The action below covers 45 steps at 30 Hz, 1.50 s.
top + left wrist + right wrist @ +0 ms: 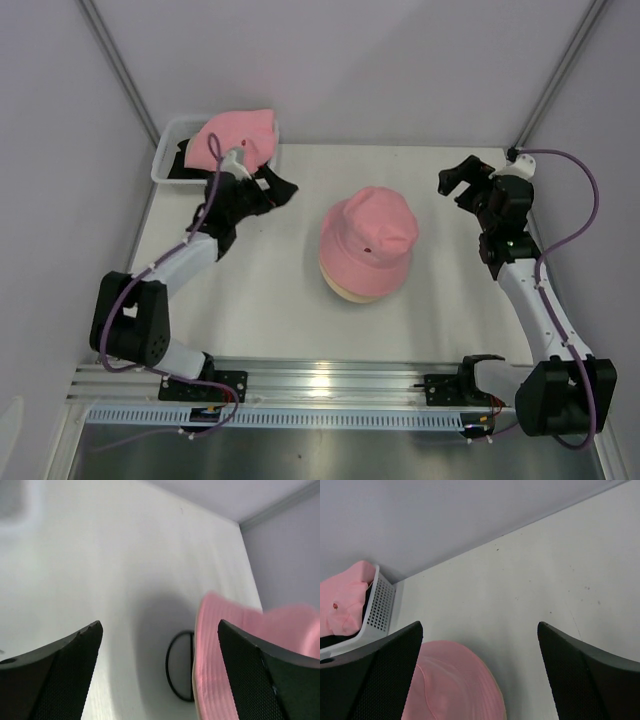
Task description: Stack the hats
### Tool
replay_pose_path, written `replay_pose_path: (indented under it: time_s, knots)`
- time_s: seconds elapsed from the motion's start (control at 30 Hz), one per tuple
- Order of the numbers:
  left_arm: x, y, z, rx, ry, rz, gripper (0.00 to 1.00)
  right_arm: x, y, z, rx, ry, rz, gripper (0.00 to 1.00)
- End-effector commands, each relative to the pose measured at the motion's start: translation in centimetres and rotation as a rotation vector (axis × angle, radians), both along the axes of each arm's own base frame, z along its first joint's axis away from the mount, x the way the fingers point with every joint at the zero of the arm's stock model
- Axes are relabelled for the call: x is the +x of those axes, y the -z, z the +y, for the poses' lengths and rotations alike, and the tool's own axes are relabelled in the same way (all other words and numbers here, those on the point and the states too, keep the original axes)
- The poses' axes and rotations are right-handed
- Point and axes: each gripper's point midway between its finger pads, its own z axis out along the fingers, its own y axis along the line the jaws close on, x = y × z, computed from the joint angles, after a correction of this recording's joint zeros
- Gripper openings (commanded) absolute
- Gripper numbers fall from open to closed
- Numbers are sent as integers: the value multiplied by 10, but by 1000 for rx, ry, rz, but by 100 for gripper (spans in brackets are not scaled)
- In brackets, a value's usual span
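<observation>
A pink hat [368,238] lies crown up in the middle of the table, on top of a cream hat [343,291] whose brim shows below it. Another pink hat [240,135] rests on black hats [185,160] in the white basket [163,158]. My left gripper [272,192] hangs open just right of the basket, nothing between its fingers. The left wrist view shows the pink hat [220,650] past my open left gripper [160,672]. My right gripper [458,190] stands open, to the right of the stack. Its wrist view shows the pink hat [450,685] below my right gripper [480,672].
A black wire loop [172,666] lies on the table, partly under the pink hat's brim. The white mesh basket [381,605] stands at the back left corner, against the wall. Grey walls close in the table on three sides.
</observation>
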Motion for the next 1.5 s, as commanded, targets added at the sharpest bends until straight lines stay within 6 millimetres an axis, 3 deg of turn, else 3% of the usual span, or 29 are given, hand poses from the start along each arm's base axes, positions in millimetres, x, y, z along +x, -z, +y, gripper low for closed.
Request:
replay_pose_path:
  time_s: [0.0,0.03,0.07,0.13,0.2,0.23,0.3,0.33,0.37,0.43,0.47,0.57,0.7,0.83,1.0,1.33,1.47]
  knots:
    - [31,-123,40,-30,-86,-190,99,3,-9,8,-23,-81,-20,99]
    - [43,-111,51,15,-123,-142,100,5,-7,13,-15,-107,-19,99]
    - [59,-135,69,62,-172,-179,100,7,-9,15,-8,-116,-32,99]
    - [86,-141,91,164,-221,-146,99,8,-7,22,-2,-156,-31,99]
    - [101,-119,114,265,-266,-74,100,10,-5,22,-4,-159,-28,99]
    - [122,-128,125,350,-285,-111,99,10,-5,21,-5,-153,-27,99]
    - [133,-106,137,455,-298,-57,100,10,-3,20,-9,-145,-25,100]
    - [144,-124,138,476,-296,-100,99,10,-3,19,-11,-137,-27,99]
    - [155,-99,144,551,-291,-61,98,11,0,18,-9,-134,-24,99]
    - [166,-99,148,600,-284,-57,97,12,3,17,-10,-129,-16,99]
    - [172,-81,148,621,-269,-29,95,14,7,17,-10,-126,-4,99]
    - [180,-66,147,658,-230,-27,91,15,12,15,-14,-118,16,100]
    - [184,-26,150,706,-202,42,88,19,18,12,-16,-104,33,100]
    - [187,3,157,763,-198,87,84,23,24,14,-14,-109,46,99]
    - [194,16,174,858,-244,90,81,26,27,15,0,-114,56,99]
    - [202,42,180,904,-205,98,67,28,28,16,16,-93,61,99]
    - [207,44,181,908,-220,88,45,27,19,18,8,-90,41,99]
